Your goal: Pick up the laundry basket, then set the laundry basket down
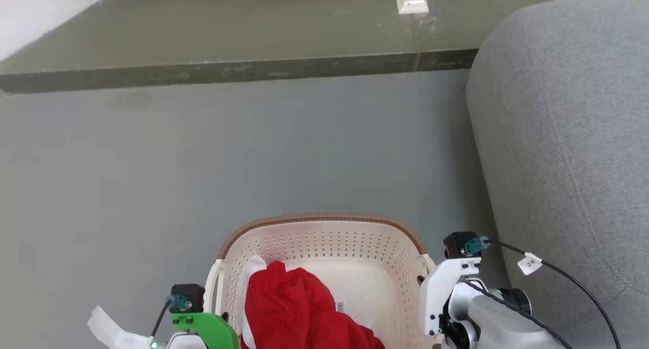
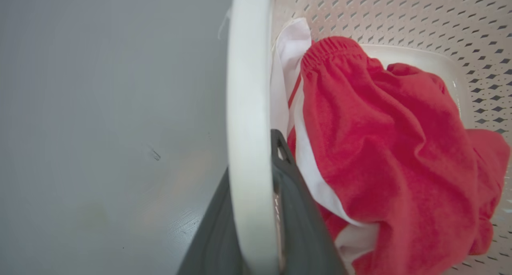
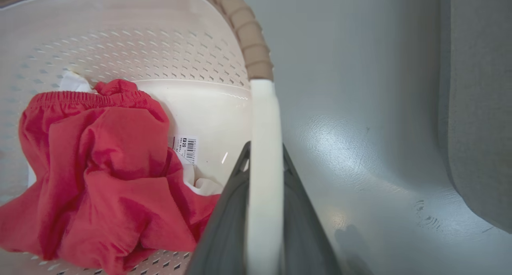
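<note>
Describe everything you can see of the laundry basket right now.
The laundry basket is cream-white perforated plastic with rounded corners and a brown woven-look rim. It is upright, holding a red garment and white cloth. The left end effector clamps its left handle, the right end effector its right handle. Whether it's off the floor is unclear.

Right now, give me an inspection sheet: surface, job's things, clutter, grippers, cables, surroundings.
Surface: grey floor, faint scuffs.
Job's things: laundry basket, holding a red garment and a white cloth.
Clutter: white strip by the left arm, maybe a cable tag.
Grippers: left gripper and right gripper each shut on one of the basket's side handles.
Cables: black cable with a white tag off the right wrist.
Surroundings: grey sofa on the right, dark step ahead, white post foot.
</note>
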